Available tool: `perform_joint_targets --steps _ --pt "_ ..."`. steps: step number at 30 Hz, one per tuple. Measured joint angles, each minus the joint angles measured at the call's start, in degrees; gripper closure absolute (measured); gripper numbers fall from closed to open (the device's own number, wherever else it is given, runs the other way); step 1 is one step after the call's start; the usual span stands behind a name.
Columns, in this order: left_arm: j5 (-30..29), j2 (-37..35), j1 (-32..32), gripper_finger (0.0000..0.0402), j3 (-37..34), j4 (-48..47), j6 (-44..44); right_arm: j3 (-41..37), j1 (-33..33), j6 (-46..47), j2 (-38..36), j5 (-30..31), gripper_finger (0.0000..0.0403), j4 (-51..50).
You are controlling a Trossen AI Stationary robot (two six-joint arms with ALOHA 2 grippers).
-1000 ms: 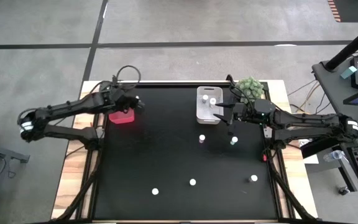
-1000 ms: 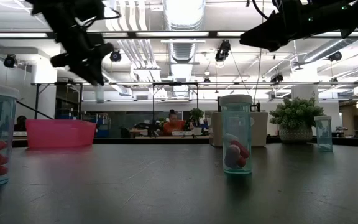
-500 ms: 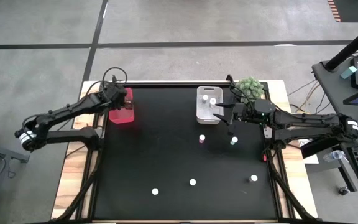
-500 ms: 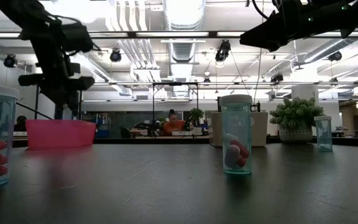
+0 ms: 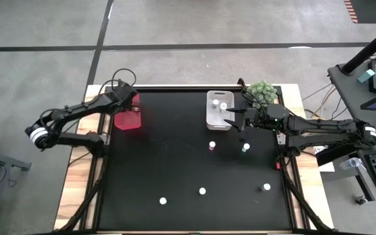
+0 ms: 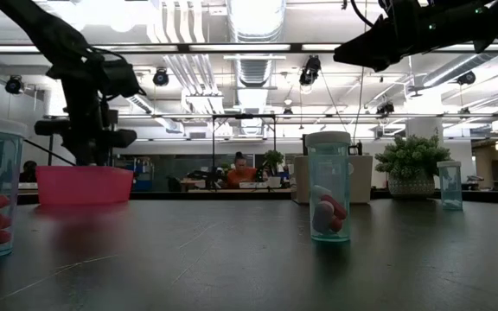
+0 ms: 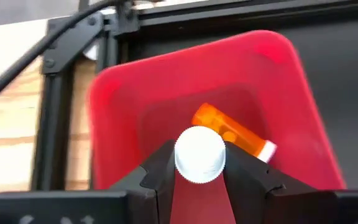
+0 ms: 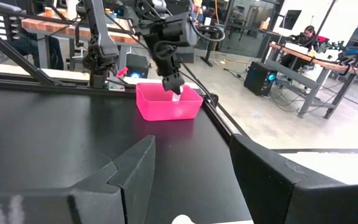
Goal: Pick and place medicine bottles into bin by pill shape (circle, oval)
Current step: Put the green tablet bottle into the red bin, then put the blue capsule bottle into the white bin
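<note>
Pink plastic forms the bin [image 5: 128,119] at ten o'clock on the black tabletop [image 5: 175,163], above which the left end effector [image 7: 199,163] is held, closed on a white-capped vial [image 7: 199,154]. An orange vial [image 7: 232,132] lies inside that bin. The right end effector [image 5: 230,117] hangs open at the white bin [image 5: 218,109] at one o'clock. Five more vials [image 5: 202,191] are scattered from centre and three o'clock round to seven o'clock.

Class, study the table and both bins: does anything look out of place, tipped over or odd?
One thing: an orange bottle lies on its side in the pink bin, under the left gripper, which holds another bottle. The loose bottles on the table stand upright.
</note>
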Motion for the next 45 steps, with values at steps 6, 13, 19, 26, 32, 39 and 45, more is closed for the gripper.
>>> perform_joint_targets --steps 6,13,19,26,32,39,45 --pt "-0.4 1.8 0.8 0.0304 -0.1 0.8 -1.4 0.0 0.0 -0.2 0.0 0.0 0.0202 0.0" --pt "-0.4 2.1 1.1 0.0272 -0.1 0.8 -1.6 0.0 0.0 -0.2 0.0 0.0 0.0202 0.0" --pt "-0.4 0.6 1.1 0.0246 0.1 0.4 -1.5 0.0 0.0 -0.2 0.0 0.0 0.0202 0.0" --pt "-0.2 -2.8 0.9 0.0243 1.8 -2.4 -0.2 0.0 0.0 -0.6 0.0 0.0 0.0202 0.0" --pt "3.9 -8.8 -1.9 0.0242 4.0 -2.7 3.5 0.0 0.0 -0.5 0.0 0.0 0.0202 0.0" --pt "5.9 -17.3 -13.2 0.0242 4.2 -2.3 6.5 0.0 0.0 4.0 0.0 0.0 0.0202 0.0" --pt "5.9 -21.1 -26.2 0.0242 4.1 -0.6 9.5 0.0 0.3 15.1 0.0 -0.4 0.0202 -0.1"
